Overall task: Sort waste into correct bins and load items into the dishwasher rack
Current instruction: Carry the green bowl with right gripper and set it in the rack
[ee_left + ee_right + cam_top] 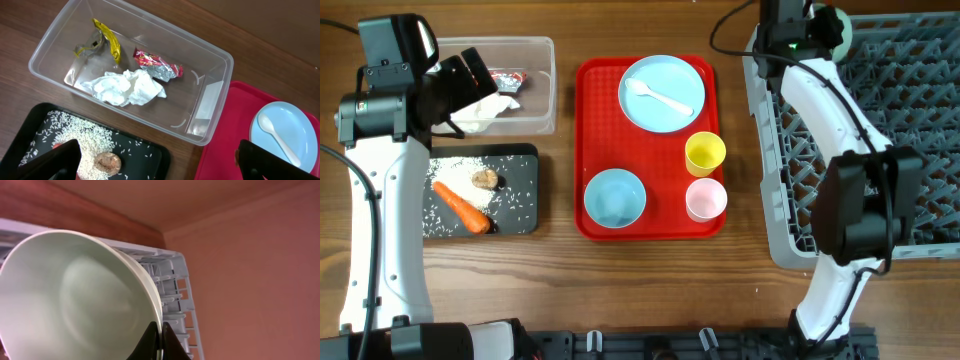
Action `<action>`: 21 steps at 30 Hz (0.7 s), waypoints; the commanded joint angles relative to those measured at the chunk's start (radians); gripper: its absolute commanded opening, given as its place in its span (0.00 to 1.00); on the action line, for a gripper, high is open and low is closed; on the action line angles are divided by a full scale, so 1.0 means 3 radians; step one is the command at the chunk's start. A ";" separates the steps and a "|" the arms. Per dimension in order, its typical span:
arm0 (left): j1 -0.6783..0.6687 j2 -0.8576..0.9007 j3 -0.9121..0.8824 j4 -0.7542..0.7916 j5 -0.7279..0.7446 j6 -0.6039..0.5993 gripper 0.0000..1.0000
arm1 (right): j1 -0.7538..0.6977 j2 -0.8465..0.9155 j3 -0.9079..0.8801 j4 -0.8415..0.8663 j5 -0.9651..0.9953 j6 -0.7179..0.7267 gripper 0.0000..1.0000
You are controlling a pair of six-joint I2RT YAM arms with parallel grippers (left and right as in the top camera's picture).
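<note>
My left gripper (478,75) (162,161) is open and empty above the clear tub (546,95) (210,95), which holds the red-and-white wrapper (157,64), the white tissue (127,87) and the yellow scrap (111,42). The black tray (520,205) (150,155) holds rice (450,170), the brown lump (484,179) (107,162) and the carrot (460,207). My right gripper (810,30) (161,335) is shut on the rim of a pale bowl (75,305), tilted on edge over the grey rack (920,150) (175,295) at its far left corner.
The flat red tray (590,130) carries the pale blue plate (660,80) with a white spoon (660,97), a pale blue bowl (615,197), the yellow cup (705,153) and the pink cup (706,199). Bare wood lies in front of the trays.
</note>
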 commanded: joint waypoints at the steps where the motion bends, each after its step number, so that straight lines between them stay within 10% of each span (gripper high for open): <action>1: 0.0013 0.0014 0.0004 0.0006 0.0005 -0.0053 1.00 | 0.0015 0.0071 0.0013 0.0005 0.0116 -0.0099 0.04; 21: 0.0013 0.0014 0.0004 0.0006 0.0005 -0.0053 1.00 | 0.0078 0.0071 -0.0215 0.0689 0.0724 -0.0600 0.04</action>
